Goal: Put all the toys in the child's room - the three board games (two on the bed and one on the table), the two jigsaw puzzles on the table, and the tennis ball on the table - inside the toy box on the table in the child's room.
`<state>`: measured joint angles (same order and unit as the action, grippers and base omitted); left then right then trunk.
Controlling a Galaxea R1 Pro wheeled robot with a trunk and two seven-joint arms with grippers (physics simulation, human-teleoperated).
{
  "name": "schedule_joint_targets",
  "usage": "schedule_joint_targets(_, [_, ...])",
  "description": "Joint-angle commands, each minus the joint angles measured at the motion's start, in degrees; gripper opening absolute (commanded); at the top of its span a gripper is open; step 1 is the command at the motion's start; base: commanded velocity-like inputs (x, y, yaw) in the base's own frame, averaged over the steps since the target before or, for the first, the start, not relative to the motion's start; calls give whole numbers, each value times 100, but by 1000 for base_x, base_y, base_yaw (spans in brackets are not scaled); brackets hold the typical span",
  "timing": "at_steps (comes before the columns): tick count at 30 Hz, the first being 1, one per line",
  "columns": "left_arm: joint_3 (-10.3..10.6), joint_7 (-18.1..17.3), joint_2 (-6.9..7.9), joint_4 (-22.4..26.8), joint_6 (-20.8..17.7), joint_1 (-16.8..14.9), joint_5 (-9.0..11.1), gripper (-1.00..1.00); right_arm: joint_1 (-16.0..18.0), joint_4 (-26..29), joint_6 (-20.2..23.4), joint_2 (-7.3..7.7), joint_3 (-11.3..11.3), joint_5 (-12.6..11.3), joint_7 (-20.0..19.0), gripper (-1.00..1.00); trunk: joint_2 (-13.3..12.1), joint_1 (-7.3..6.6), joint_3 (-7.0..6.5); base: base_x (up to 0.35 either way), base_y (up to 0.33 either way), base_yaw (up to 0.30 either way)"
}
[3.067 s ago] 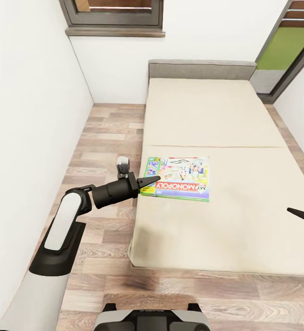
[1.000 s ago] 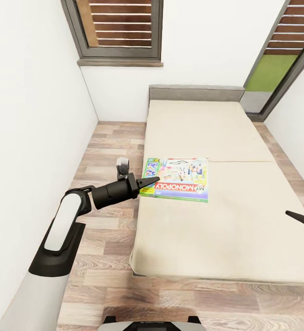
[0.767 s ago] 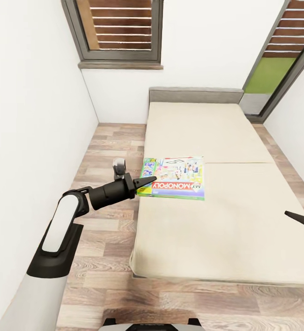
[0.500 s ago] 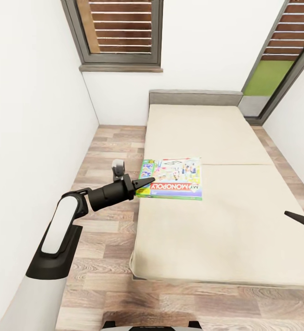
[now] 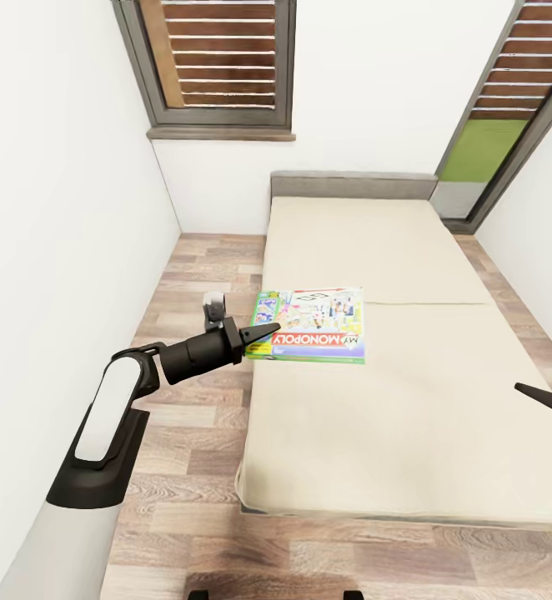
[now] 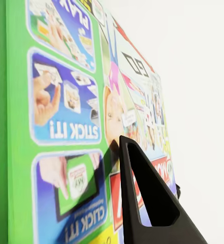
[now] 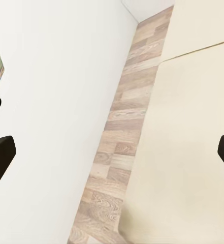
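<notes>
- We see the Monopoly board game (image 5: 308, 324) held up above the bed's (image 5: 393, 400) left edge, near its middle.
- Our left gripper (image 5: 263, 332) pinches the box's near-left corner between its fingers (image 6: 147, 198).
- Our right gripper's (image 7: 112, 155) fingers are spread, over the bed's right side.

bed (image 5: 409, 400) | beige cover | Monopoly box (image 5: 309, 325) held above its edge
</notes>
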<state>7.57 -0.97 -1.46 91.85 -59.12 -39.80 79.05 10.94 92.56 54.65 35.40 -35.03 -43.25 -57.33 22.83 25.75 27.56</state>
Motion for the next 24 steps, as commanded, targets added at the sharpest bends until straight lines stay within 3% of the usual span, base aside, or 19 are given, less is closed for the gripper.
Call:
schedule_joint_targets(1, [-5, -18, -3, 1, -21, -4, -14, -100, 5, -1, 23, 2, -3, 5, -18, 100, 9, 3, -1, 0, 0, 0])
schedule_joint_targets(24, [57, -6, -41, 0, -20, -10, -50, -100, 13, -1, 20, 8, 12, 6, -15, 100, 9, 3, -215, 0, 0, 0])
